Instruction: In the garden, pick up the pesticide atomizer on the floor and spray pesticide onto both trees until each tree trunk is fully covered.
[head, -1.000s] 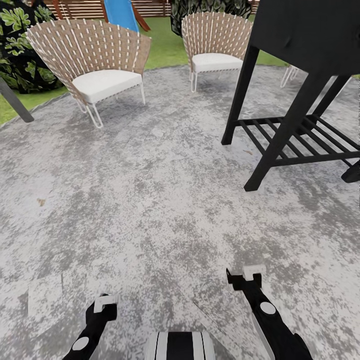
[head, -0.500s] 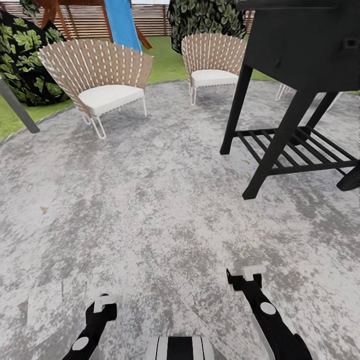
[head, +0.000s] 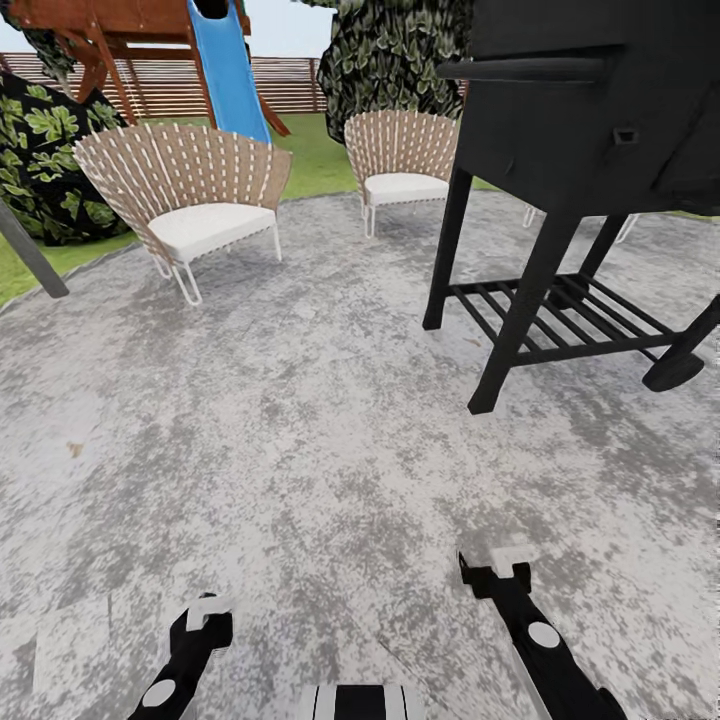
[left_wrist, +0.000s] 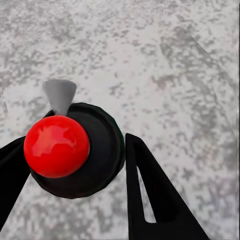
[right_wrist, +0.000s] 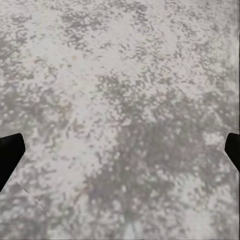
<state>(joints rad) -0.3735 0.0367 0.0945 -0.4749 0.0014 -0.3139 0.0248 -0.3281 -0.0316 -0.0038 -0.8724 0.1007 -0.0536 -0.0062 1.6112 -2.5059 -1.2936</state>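
Note:
The pesticide atomizer (left_wrist: 95, 155), a dark bottle with a round red top (left_wrist: 56, 146) and a grey nozzle, sits between the fingers of my left gripper (left_wrist: 75, 147), which is shut on it. In the head view my left gripper (head: 205, 612) hangs low over the grey mottled floor (head: 300, 420), and the bottle is hidden under it. My right gripper (head: 505, 562) is to its right, open, with only pavement between its fingers (right_wrist: 10, 152). The two trees and their trunks are out of view.
A black grill on legs (head: 580, 130) stands close at the front right. Two woven chairs with white cushions (head: 190, 190) (head: 400, 160) stand at the paving's far edge. Behind them are lawn (head: 315, 150), a blue slide (head: 228, 70), dark leafy bushes (head: 395, 50) and the slat fence (head: 290, 85).
The camera has tilted up and moved, so more of the fence, slide and grill top shows. Both arms keep their pose.

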